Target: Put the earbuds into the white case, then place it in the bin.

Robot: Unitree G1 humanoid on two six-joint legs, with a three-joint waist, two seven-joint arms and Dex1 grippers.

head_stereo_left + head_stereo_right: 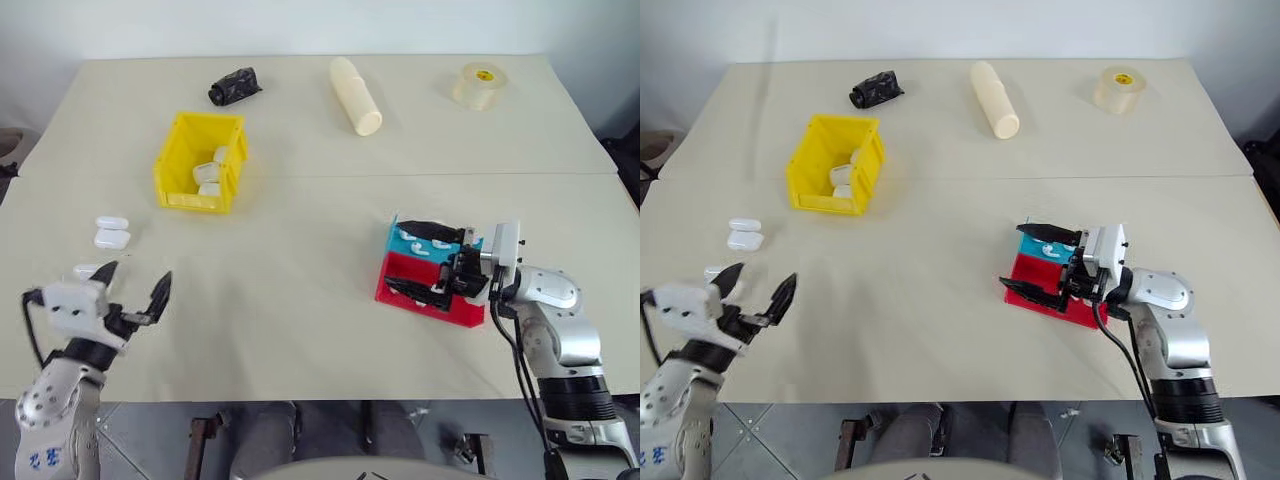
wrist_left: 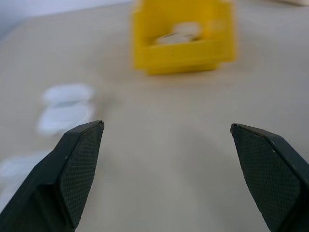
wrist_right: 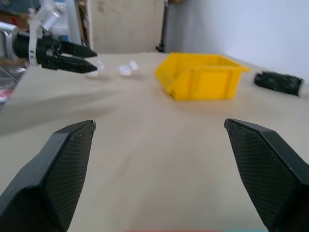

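The yellow bin (image 1: pixel 175 165) stands left of centre with white cases (image 1: pixel 210 172) inside. Two more white cases (image 1: pixel 112 231) lie on the table to its front left, and a third (image 1: pixel 86 270) sits partly behind my left gripper (image 1: pixel 140 272). That gripper is open, level and holds nothing; the left wrist view shows the bin (image 2: pixel 183 53) ahead of it. My right gripper (image 1: pixel 395 255) is open, pointing left over a blue tray (image 1: pixel 400 240) and a red tray (image 1: pixel 400 292). Small white earbuds (image 1: pixel 414 245) lie in the blue tray.
At the back of the table lie a black crumpled object (image 1: pixel 234 86), a cream cylinder (image 1: pixel 356 95) and a roll of clear tape (image 1: pixel 479 85). A seam runs across the table (image 1: pixel 320 330) behind the trays. The table's front edge is close under both arms.
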